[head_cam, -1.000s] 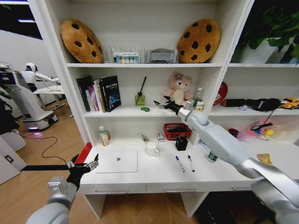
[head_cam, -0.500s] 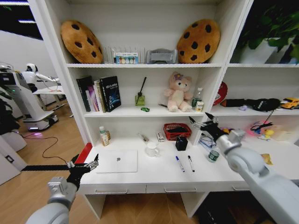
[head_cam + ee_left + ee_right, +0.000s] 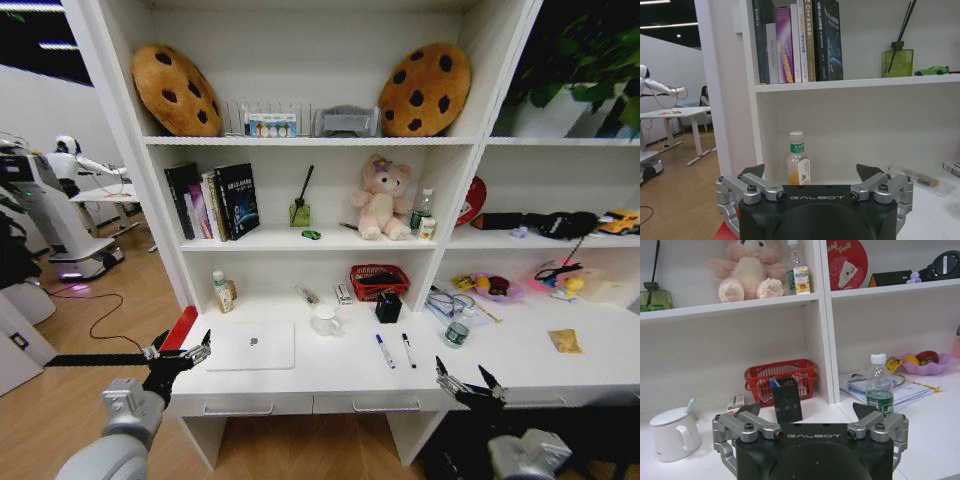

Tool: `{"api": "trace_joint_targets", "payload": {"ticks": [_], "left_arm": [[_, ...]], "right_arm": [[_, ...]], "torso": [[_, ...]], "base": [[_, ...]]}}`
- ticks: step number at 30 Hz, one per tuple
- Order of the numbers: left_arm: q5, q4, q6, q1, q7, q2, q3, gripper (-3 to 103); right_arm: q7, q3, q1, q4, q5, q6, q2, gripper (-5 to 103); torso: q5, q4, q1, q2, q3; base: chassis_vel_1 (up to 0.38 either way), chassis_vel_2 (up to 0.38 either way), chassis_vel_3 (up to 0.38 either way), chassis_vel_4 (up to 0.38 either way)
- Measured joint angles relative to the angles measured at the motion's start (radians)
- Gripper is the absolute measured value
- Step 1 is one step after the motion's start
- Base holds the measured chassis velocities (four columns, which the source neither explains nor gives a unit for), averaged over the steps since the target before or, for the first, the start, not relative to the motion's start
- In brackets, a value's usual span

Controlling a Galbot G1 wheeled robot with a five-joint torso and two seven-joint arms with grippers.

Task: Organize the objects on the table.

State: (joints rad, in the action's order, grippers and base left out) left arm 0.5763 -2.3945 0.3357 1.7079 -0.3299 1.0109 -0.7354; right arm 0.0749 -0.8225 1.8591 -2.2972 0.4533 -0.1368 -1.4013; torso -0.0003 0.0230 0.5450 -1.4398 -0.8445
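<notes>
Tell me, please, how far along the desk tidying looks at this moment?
Little looks done. The laptop, two pens, water bottle and yellow packet lie spread over the table, though the green toy sits on a shelf. Nothing is in hand: the left gripper and right gripper hang open and empty at the desk's front edge. Nearly everything is left.

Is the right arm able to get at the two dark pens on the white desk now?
Probably yes: the right tool hangs open at the desk's front edge, and bare desktop lies between it and the pens.
</notes>
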Motion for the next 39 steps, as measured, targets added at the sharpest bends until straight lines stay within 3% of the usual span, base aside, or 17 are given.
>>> {"api": "trace_joint_targets", "payload": {"ticks": [26, 34, 37, 39], "left_arm": [[0.0, 0.0, 0.0, 0.0, 0.0, 0.0, 0.0, 100], [0.0, 0.0, 0.0, 0.0, 0.002, 0.0, 0.0, 100], [0.0, 0.0, 0.0, 0.0, 0.002, 0.0, 0.0, 100], [0.0, 0.0, 0.0, 0.0, 0.002, 0.0, 0.0, 100]], "right_arm": [[0.01, 0.042, -0.062, 0.045, 0.051, -0.008, 0.05, 100], [0.025, 0.129, -0.096, 0.083, 0.057, 0.03, 0.105, 100], [0.03, 0.187, -0.154, 0.096, 0.068, -0.008, 0.169, 100], [0.034, 0.2, -0.184, 0.107, 0.081, -0.028, 0.194, 100]], "torso": [[0.0007, 0.0005, 0.0, 0.0, 0.0], [0.0013, 0.0012, 0.0, 0.0, 0.0], [0.0001, -0.0004, 0.0, 0.0, 0.0], [0.0005, 0.0002, 0.0, 0.0, 0.0]], "base": [[-0.052, -0.06, 0.057, 0.048], [-0.176, -0.199, 0.176, 0.162], [-0.03, -0.033, 0.071, 0.016], [0.051, 0.015, -0.005, -0.002]]}}
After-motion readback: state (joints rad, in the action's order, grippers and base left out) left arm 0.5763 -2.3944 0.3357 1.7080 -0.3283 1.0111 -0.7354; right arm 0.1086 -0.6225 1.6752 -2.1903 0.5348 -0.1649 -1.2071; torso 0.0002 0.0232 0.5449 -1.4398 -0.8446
